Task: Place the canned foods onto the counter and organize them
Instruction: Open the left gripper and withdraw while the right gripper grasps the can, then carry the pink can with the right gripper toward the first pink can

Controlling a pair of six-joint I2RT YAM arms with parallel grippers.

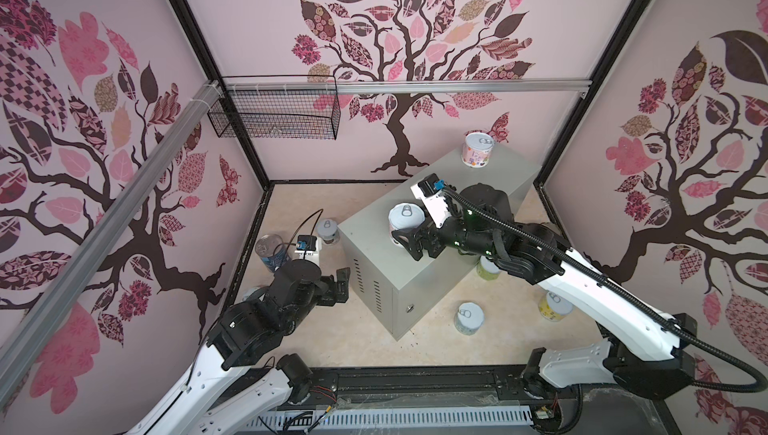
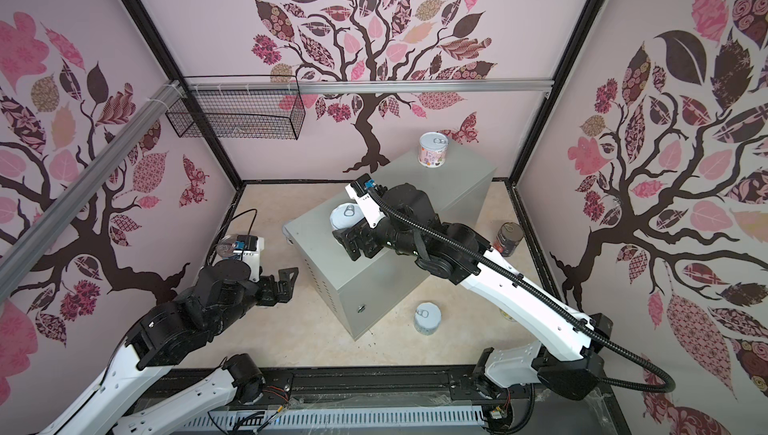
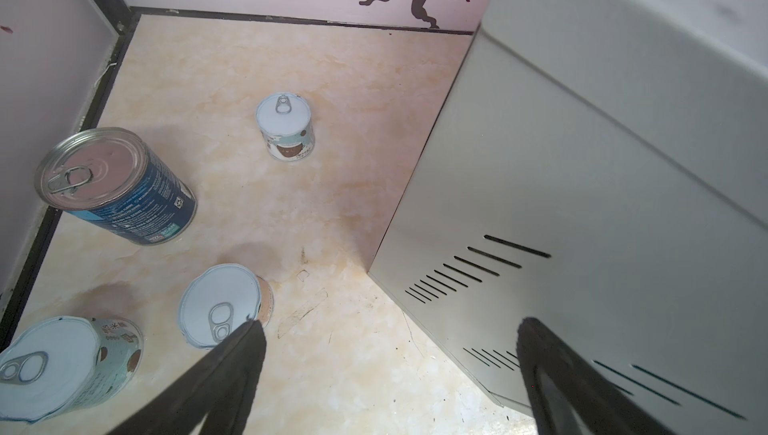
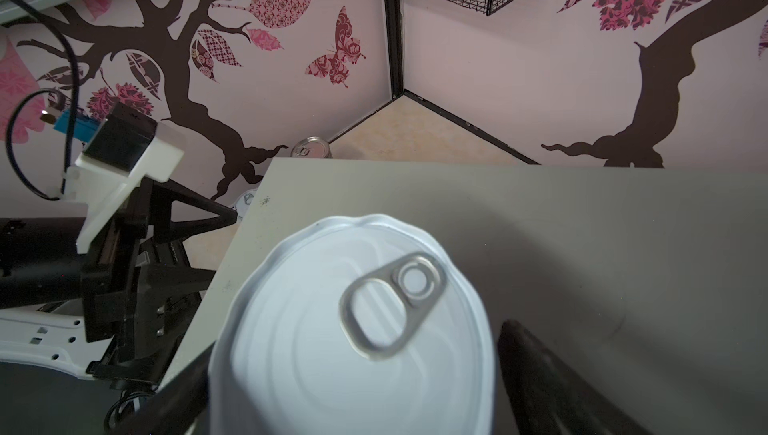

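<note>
Nearest, the left gripper (image 1: 340,285) hangs over the beige floor (image 1: 316,341) just left of the long light-grey metal counter (image 1: 370,246), jaws apart and empty. Further in, the right gripper (image 4: 353,354) has the short white-lidded pull-tab can (image 1: 406,216) between its wide jaws, on the near-left part of the counter top. Whether the fingers press it I cannot tell, as the contact is hidden. I judge the step is setting this can in place: its base should rest flat, away from the close left edge, and the arm should leave straight upward so nothing drags. The can stands upright, lid and tab up, axis vertical. The counter's length runs near-left to far-right, where a short pink-labelled can (image 1: 478,150) stands; a row along that line seems tidy.
</note>
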